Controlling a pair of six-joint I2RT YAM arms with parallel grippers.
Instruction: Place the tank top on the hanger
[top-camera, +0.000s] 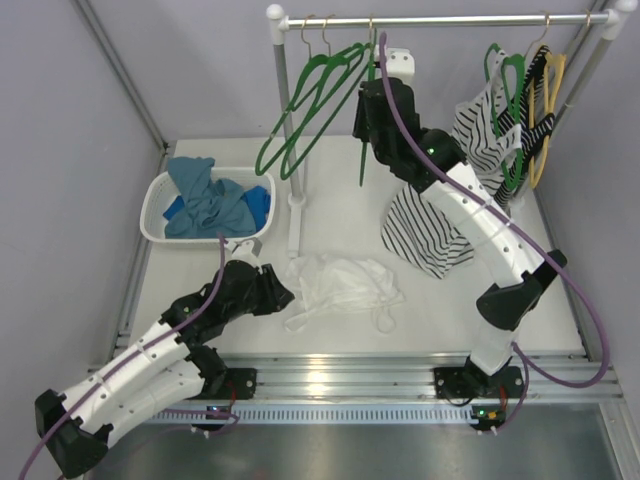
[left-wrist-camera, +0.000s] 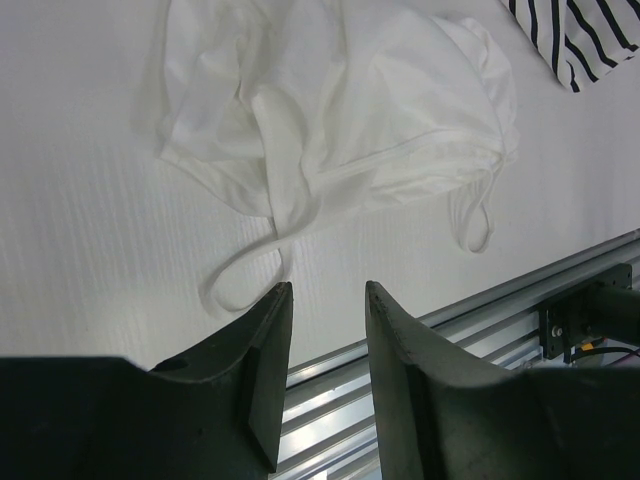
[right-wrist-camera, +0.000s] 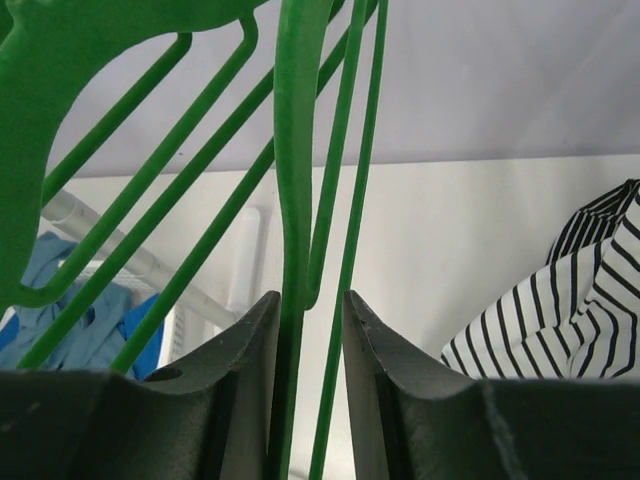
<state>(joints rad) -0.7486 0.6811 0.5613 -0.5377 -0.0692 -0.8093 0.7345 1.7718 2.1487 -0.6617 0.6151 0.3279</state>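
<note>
The white tank top (top-camera: 340, 283) lies crumpled on the table near the front, and it fills the upper part of the left wrist view (left-wrist-camera: 350, 110). One strap loop (left-wrist-camera: 235, 285) lies just ahead of my left fingertips. My left gripper (top-camera: 280, 297) (left-wrist-camera: 328, 285) is open and empty, low at the top's left edge. My right gripper (top-camera: 372, 125) (right-wrist-camera: 308, 295) is raised to the rail. Its jaws stand a little apart around the bars of a green hanger (top-camera: 363, 165) (right-wrist-camera: 290, 200) that hangs there. A gap shows beside the bars.
More green hangers (top-camera: 310, 110) hang on the rail (top-camera: 450, 18). A striped top (top-camera: 485, 135) and a yellow hanger (top-camera: 550, 110) hang at the right. Another striped garment (top-camera: 425, 235) lies under the right arm. A white basket (top-camera: 155, 215) holds blue garments (top-camera: 210, 200). The rack's post (top-camera: 290, 150) stands mid-table.
</note>
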